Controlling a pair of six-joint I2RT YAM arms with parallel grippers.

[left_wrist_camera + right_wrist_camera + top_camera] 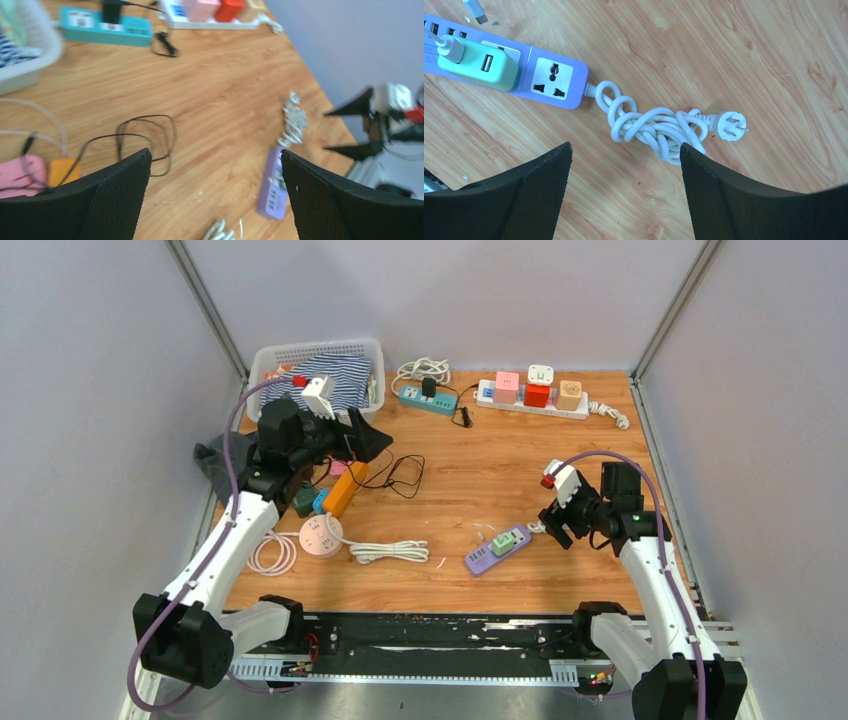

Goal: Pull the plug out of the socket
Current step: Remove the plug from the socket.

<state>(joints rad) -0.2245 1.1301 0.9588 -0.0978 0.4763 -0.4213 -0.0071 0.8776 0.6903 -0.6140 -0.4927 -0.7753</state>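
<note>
A purple power strip (pixel 497 550) lies on the wooden table right of centre, with a green plug (pixel 504 539) seated in it. In the right wrist view the plug (pixel 479 67) sits at the upper left on the strip (pixel 549 80), a white USB connector beside it. The strip's knotted white cord (pixel 654 127) trails to the right. My right gripper (pixel 625 150) hangs open and empty just right of the strip, above bare wood near the cord. My left gripper (pixel 375 440) is open and empty, raised over the table's left half, far from the strip (pixel 271 190).
A white basket (pixel 270 360) with striped cloth stands at the back left. A teal strip (pixel 428 398) and a white strip with coloured cube adapters (pixel 530 400) lie along the back. An orange strip (pixel 345 488), a pink round socket (pixel 321 536), black cable (pixel 400 475) and coiled white cord (pixel 390 552) crowd the left.
</note>
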